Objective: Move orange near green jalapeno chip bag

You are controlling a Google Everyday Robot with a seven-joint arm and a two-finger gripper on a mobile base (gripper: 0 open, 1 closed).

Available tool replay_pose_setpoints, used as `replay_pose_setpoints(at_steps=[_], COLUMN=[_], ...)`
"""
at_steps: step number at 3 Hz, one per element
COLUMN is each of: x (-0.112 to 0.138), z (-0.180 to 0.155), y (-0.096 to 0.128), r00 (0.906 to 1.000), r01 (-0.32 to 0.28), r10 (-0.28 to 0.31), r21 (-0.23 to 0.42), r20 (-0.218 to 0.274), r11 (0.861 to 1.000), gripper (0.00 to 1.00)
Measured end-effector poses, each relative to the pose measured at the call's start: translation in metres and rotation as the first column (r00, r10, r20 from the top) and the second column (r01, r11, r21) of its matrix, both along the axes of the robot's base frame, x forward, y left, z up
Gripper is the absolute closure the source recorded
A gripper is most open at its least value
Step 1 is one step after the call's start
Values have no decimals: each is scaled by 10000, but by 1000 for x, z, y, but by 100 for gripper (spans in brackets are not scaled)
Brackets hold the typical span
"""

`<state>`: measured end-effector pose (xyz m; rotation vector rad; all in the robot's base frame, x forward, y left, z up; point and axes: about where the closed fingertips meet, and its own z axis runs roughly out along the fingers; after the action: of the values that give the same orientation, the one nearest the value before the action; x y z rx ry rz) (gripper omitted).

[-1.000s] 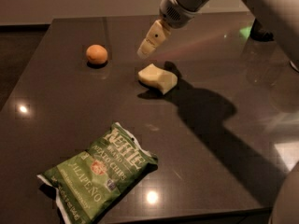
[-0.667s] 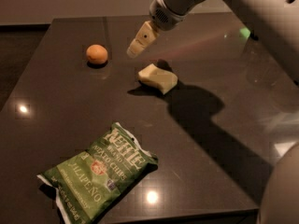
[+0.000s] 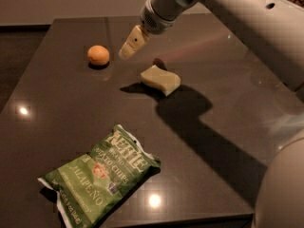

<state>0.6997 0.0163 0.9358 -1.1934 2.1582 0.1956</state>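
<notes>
The orange (image 3: pixel 98 55) sits on the dark table (image 3: pixel 61 108) at the far left. The green jalapeno chip bag (image 3: pixel 101 174) lies flat near the front edge, well apart from the orange. My gripper (image 3: pixel 129 46) hangs above the table just right of the orange, a short gap from it, with its cream fingers pointing down and left. It holds nothing that I can see.
A pale yellow wavy-edged sponge (image 3: pixel 160 79) lies right of the gripper, near the table's middle, with part of my arm's shadow just behind it. My arm (image 3: pixel 237 18) crosses the upper right. The table's front edge runs just below the bag.
My gripper has moved left toward the orange, away from above the sponge. The orange, sponge and bag have not moved.
</notes>
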Motion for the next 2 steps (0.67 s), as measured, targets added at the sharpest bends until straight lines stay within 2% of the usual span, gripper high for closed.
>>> replay_pose_setpoints(at_steps=[2], x=[22], z=[-16], y=[28], r00=[10000], r01=[30], r10=[-30], r21=[432], r20=[-1], r11=[9991], gripper=[0])
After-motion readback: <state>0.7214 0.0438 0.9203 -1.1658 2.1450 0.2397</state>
